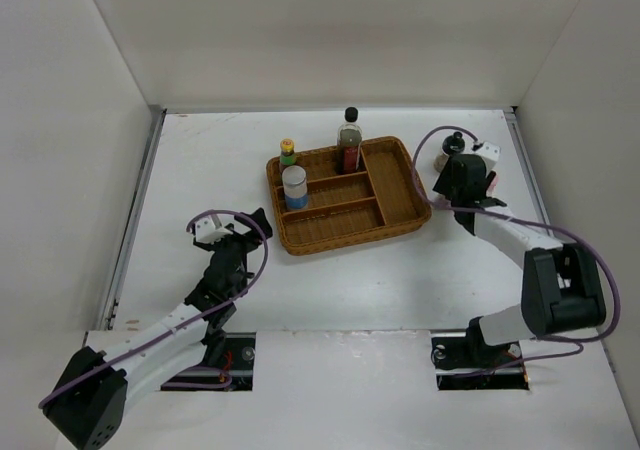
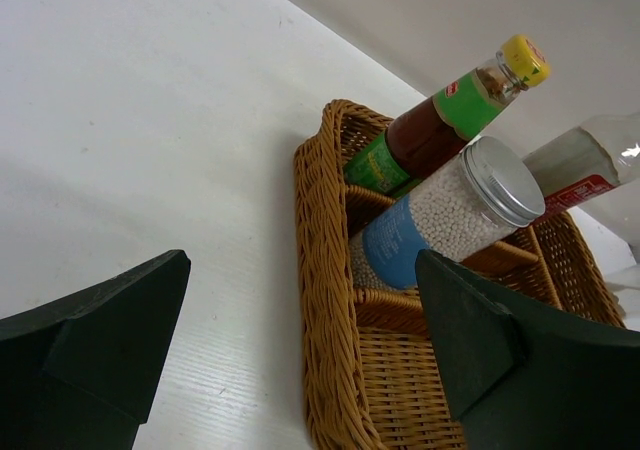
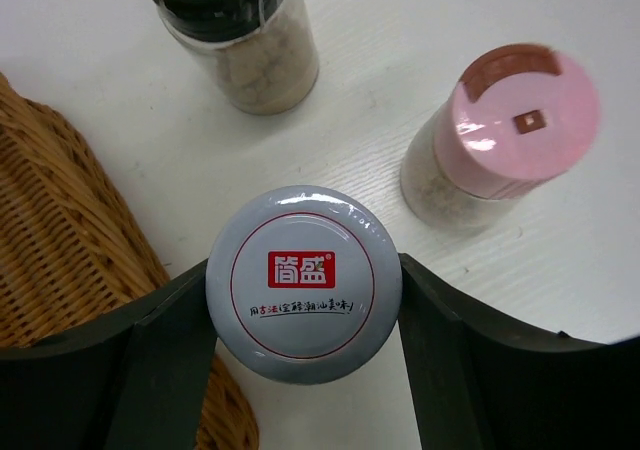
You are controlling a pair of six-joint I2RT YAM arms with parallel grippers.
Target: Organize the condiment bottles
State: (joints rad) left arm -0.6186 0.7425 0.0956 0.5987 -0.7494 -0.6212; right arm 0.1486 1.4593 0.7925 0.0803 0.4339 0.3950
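Standing on the white table (image 1: pixel 200 170), just off the right end of the wicker tray (image 1: pixel 345 220), are two spice shakers, with a third lifted off the table, all seen from the right wrist camera. The white-capped shaker (image 3: pixel 303 282) is held up between the fingers of the right gripper (image 3: pixel 303 265). Both fingers (image 3: pixel 160 360) press against opposite sides of its cap, so the jaws are partly closed and gripping it. The pink-capped shaker (image 3: pixel 510 135) stands near it on the side away from the tray, not touching. The black-capped shaker (image 3: pixel 235 30) stands further off, also apart. The tray's edge lies just beside the held shaker. Three containers stand upright inside the tray. The yellow-capped bottle (image 1: pixel 288 152) occupies the far-left corner. The silver-lid jar (image 1: pixel 294 185) stands just beside it in the next row toward the arms. The tall black-capped bottle (image 1: pixel 349 138) stands along the far side, against the cross divider. The left gripper (image 1: pixel 236 232) hovers well above the table near the tray's left end, well apart from every container. Its jaws are spread wide and hold nothing; its wrist camera looks between them at the tray corner, the bottle and the jar.
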